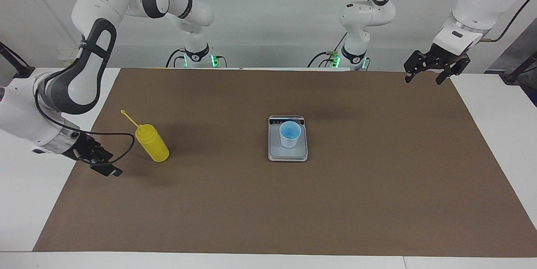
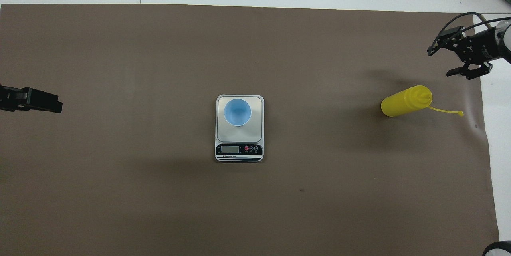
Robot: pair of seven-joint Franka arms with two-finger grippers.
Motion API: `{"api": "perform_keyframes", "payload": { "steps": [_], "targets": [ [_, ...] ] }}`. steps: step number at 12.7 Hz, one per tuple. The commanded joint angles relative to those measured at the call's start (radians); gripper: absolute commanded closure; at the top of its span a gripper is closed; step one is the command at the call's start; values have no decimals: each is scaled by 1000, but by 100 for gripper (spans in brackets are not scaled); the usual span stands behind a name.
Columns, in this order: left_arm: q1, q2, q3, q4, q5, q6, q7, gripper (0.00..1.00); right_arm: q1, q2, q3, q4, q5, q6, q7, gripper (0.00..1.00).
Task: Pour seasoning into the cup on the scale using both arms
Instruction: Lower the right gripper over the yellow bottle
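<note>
Bottle: yellow bottle (image 1: 152, 145) upright, tip cap dangling (tethered)
Cup: blue cup (image 1: 290, 134) on scale (image 1: 288, 154)
Surface: brown mat (image 1: 377, 185)
Grippers: right gripper (image 1: 102, 164) and left gripper (image 1: 427, 71) both open, empty

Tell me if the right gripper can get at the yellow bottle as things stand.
Probably yes: the right gripper hangs open beside the yellow bottle, apart from it, with only bare brown mat between them.

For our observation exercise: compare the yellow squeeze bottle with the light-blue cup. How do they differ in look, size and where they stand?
The yellow squeeze bottle is taller than the light-blue cup. The bottle is capped, with a cone and a thin tethered tip; the cup is open-topped and tapered. The bottle stands on the brown mat toward the right arm's end of the table; the cup stands on the scale at mid-table. Both are upright, and no gripper touches either.
</note>
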State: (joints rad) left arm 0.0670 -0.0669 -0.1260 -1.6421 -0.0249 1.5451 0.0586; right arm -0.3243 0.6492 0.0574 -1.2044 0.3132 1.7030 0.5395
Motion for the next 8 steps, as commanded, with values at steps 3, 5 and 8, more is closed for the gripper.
{"api": "perform_keyframes", "payload": {
  "steps": [3,5,8],
  "targets": [
    [-1,-44,-8,-56,20,-7,3,0,-18,-31,10,-67,87,-83,138,0],
    [-9,-54,-12,-68,20,-10,-25,0,-18,-48,10,-102,90,-89,175,0],
    [-44,-56,-18,-65,20,-13,-74,0,-16,-59,10,-159,138,-100,189,0]
  ]
}}
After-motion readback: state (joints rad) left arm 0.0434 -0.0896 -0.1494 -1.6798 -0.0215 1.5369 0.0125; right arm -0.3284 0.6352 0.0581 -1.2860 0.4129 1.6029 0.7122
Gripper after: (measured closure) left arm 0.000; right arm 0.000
